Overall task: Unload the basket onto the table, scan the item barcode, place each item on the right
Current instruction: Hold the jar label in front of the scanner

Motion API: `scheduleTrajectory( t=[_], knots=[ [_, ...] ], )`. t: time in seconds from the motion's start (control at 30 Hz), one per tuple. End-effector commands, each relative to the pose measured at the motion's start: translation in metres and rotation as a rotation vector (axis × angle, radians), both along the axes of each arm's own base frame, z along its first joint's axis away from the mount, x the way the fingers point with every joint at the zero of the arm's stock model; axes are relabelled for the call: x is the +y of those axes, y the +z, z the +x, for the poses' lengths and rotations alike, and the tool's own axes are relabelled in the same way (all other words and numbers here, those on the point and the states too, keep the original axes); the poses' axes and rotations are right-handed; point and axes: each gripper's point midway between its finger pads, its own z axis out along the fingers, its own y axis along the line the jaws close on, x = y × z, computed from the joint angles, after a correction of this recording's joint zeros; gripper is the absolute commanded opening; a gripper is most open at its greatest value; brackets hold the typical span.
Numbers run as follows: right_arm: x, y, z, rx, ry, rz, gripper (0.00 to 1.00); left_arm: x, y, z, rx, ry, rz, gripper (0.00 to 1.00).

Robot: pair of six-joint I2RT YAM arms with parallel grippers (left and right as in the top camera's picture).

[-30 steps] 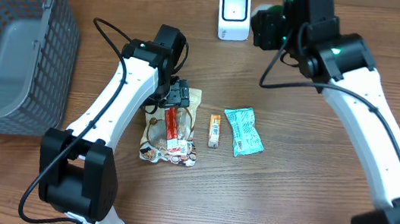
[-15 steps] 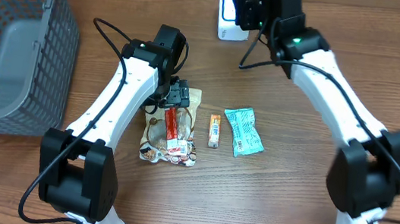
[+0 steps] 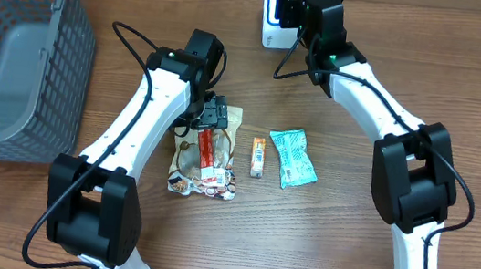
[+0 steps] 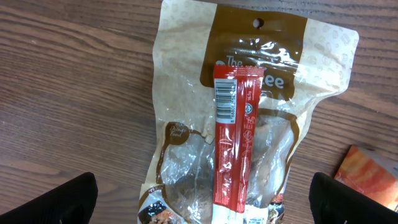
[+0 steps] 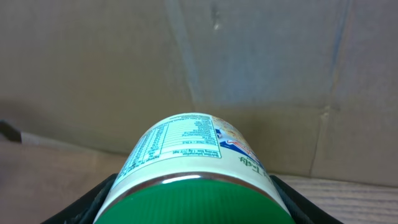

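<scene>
– Can (image 5: 186, 140)?
– Green lid, white nutrition label, held by the right gripper (image 5: 193, 208) at the far scanner (image 3: 272, 30).
– Left gripper (image 4: 208, 202)?
– Spread wide over the pouch (image 4: 186, 93). Wooden table (image 3: 346, 249), cardboard wall (image 5: 249, 62).

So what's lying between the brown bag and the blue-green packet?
A small orange bar lies between the brown bag and blue-green packet, seen from overhead.
</scene>
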Motion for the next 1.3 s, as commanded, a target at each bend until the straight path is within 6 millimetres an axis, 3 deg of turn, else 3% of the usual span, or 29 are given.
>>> scheduleTrajectory(
  t=[0.0,0.33,0.83,0.93,1.27],
  knots=[
    [-0.006,0.004,0.011,-0.036,-0.049,0.056,0.04,0.001,0.007,0.003,-0.025,0.015,0.002,1.0],
    [0.0,-0.004,0.023,-0.128,-0.047,0.12,0.04,0.001,0.007,0.003,-0.025,0.015,0.002,0.99],
    [0.003,-0.045,0.032,-0.154,-0.058,0.207,0.04,0.001,0.007,0.003,-0.025,0.015,0.002,1.0],
    [-0.005,-0.048,0.035,-0.15,-0.106,0.239,0.04,0.001,0.007,0.003,-0.025,0.015,0.002,1.0],
    [-0.005,-0.042,0.035,-0.18,-0.105,0.255,0.04,0.001,0.007,0.003,-0.025,0.015,0.002,1.0]
  ],
)
